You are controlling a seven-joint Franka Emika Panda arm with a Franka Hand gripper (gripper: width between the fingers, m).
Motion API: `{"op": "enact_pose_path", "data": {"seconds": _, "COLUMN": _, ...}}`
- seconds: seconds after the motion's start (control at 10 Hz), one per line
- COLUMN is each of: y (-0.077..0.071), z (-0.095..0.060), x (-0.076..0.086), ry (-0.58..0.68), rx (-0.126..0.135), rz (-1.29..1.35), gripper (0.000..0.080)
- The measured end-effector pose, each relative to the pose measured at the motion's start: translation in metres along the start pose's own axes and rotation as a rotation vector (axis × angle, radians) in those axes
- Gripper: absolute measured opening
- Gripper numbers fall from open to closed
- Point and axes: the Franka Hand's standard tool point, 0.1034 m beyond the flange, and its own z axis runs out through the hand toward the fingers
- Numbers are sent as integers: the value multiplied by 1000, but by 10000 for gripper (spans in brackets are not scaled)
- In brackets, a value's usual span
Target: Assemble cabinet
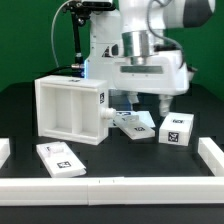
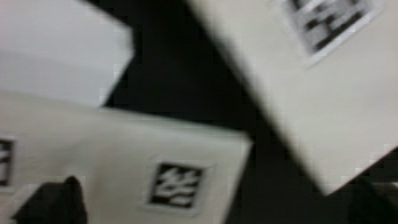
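The cabinet (image 1: 68,110), a big white open box with a tag on its side, stands on the black table at the exterior view's left. My gripper (image 1: 143,104) hangs just beside it, low over a flat white tagged panel (image 1: 133,125). The wrist view is blurred. In it my gripper (image 2: 205,205) is open: one dark fingertip (image 2: 50,200) shows far from the other side. A white tagged piece (image 2: 173,185) lies under the gap. I cannot tell whether a finger touches it. Another white tagged surface (image 2: 320,60) fills the far side.
A small white tagged block (image 1: 175,130) sits at the exterior view's right of the panel. Another flat tagged piece (image 1: 58,158) lies near the front left. White rails border the table at the front (image 1: 110,190), left (image 1: 5,150) and right (image 1: 210,155).
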Motion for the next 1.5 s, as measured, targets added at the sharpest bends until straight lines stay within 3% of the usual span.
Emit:
{"op": "enact_pose_path", "data": {"seconds": 0.4, "y": 2, "z": 5, "x": -3, "ry": -9, "rx": -14, "rz": -42, "gripper": 798}}
{"op": "enact_pose_path", "data": {"seconds": 0.5, "y": -12, "z": 13, "x": -27, "ry": -77, "rx": -56, "rz": -180, "gripper": 797}}
{"op": "enact_pose_path", "data": {"seconds": 0.7, "y": -45, "z": 10, "x": -37, "ry": -174, "rx": -74, "rz": -415, "gripper": 797}}
{"op": "enact_pose_path", "data": {"seconds": 0.8, "y": -54, "z": 12, "x": -40, "ry": -151, "rx": -68, "rz": -310, "gripper": 797}}
{"op": "enact_pose_path", "data": {"seconds": 1.1, "y": -51, "z": 13, "x": -40, "ry": -153, "rx": -70, "rz": -351, "gripper": 797}}
{"op": "enact_pose_path", "data": {"seconds": 1.3, "y": -41, "z": 15, "x": -36, "ry": -182, "rx": -104, "rz": -494, "gripper": 797}}
{"op": "enact_pose_path", "data": {"seconds": 1.5, "y": -34, "z": 19, "x": -29, "ry": -194, "rx": -116, "rz": -576, "gripper": 797}}
